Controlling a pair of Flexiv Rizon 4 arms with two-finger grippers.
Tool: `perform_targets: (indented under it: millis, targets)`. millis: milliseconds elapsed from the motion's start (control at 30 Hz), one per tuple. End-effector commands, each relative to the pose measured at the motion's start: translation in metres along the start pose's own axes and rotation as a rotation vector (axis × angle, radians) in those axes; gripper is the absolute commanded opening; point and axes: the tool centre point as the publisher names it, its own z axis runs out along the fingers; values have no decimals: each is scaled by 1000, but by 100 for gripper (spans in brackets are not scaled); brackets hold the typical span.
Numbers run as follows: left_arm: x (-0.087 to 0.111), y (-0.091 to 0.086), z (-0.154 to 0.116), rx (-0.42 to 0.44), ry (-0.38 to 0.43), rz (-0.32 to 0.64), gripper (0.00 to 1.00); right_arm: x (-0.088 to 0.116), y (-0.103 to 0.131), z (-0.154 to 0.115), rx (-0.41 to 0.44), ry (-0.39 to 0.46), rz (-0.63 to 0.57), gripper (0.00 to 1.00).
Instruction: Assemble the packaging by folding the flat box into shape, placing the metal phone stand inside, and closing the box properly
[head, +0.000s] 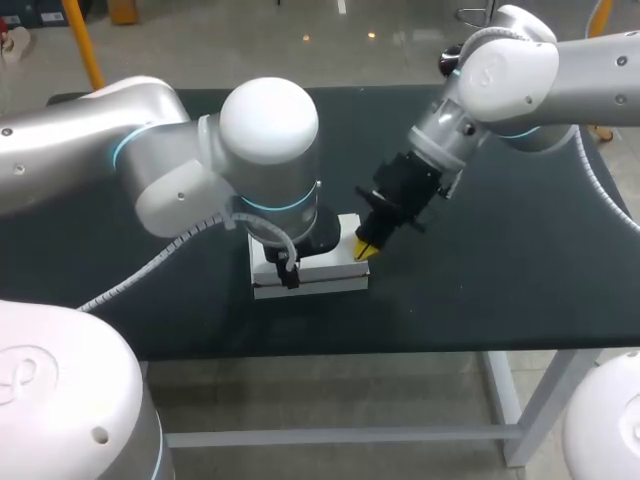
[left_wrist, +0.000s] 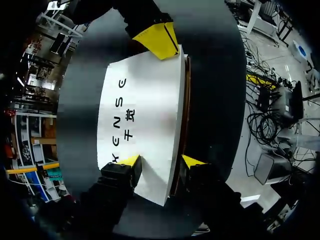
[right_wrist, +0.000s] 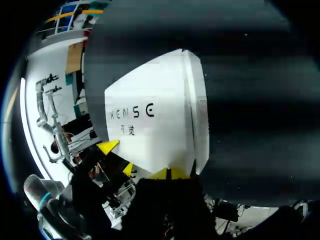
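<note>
While the white box (head: 310, 270) sits folded on the desk (head: 500, 280), lid nearly down, the left jaws straddle its edge, parted and empty. The right jaws, pinched shut, press at three o'clock. Only sealing looks left.

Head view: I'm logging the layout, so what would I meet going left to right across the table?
Left arm → white box → right end effector, its tips at the box's right edge → right arm.
</note>
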Motion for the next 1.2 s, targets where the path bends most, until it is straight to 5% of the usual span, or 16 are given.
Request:
perform_targets:
  millis: [33,500,733,833,867,900,1200]
  targets:
    - [1,2,0,2,-3,-2,52,1,0,2,0,-3,1,0]
    - [1,7,-1,2,3,-13,52,-2,1,5,4,-4,9,0]
    - [-1,18,-17,84,4,-18,48,-2,2,6,6,-6,11,0]
    - [-3,23,-25,141,24,-16,36,-2,3,6,6,-5,11,0]
    - [-4,24,-26,158,31,-16,26,-2,3,5,6,-5,11,0]
    - [-5,25,-28,177,41,-17,3,-2,3,5,6,-5,11,0]
    - [-21,23,-10,225,126,-55,0,-2,4,4,4,-5,11,0]
